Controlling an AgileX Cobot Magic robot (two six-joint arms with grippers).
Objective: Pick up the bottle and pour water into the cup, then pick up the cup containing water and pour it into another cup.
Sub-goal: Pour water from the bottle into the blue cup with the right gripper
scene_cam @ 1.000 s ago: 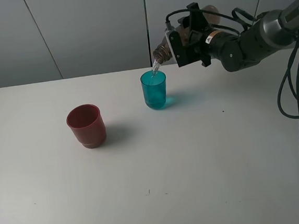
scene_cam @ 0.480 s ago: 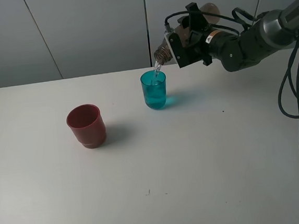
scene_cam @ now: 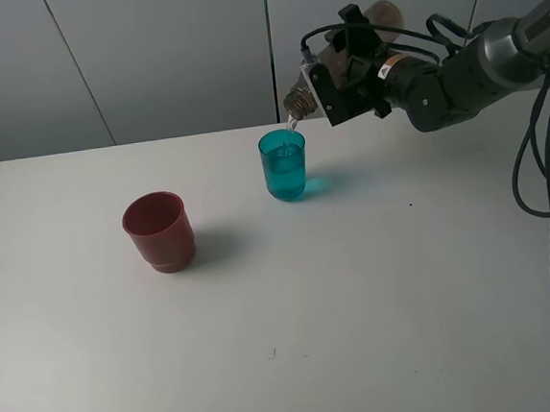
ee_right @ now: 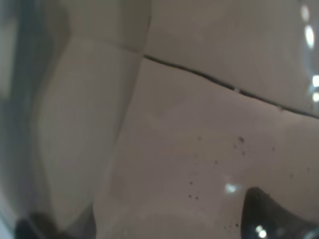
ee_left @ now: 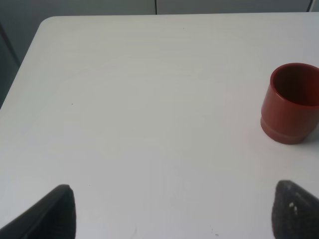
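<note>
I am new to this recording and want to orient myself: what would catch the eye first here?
First, the bottle, tilted in the right arm's jaws at the back of the table, its neck just above the teal cup, with a thin stream of water falling in. Then the dark-red cup, standing alone and upright to the left, nearer the front.

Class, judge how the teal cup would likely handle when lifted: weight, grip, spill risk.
The teal cup probably feels heavy for its size: water from the bottle is streaming in. Its smooth tapered wall looks slippery, perhaps wet. Being taller than wide, it could tip or slosh if nudged.
</note>
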